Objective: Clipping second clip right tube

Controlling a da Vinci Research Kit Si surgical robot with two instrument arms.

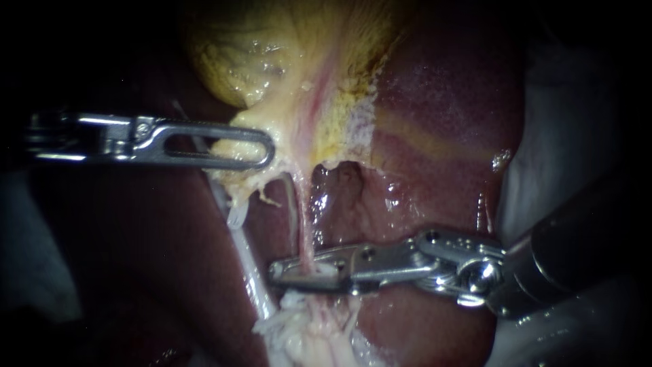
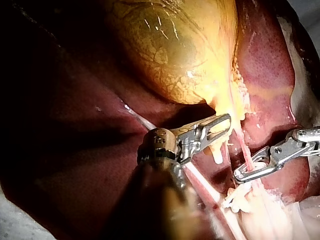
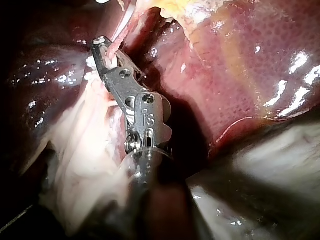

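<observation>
Endoscope view: left instrument (image 1: pixel 268 148) is reaching in level, jaws pinching the gallbladder (image 1: pixel 272 61) at its pale fringe; right instrument (image 1: pixel 278 270) is angling in low, jaws clamping the right tube (image 1: pixel 303 231), shaft fading into dark.

My left instrument (image 1: pixel 261 146) comes in level from the left, its shaft in shadow and its wrist straight. Its two long slotted jaws lie flat together, clamped on the lower edge of the gallbladder (image 1: pixel 285 54). My right instrument (image 1: pixel 282 270) enters from the right. Its dark shaft slopes down to a wrist bent so that the jaws point left, almost level. Those jaws are narrow and drawn close, tips nearly meeting, and both press on the right tube (image 1: pixel 307 231), which runs between them.
</observation>
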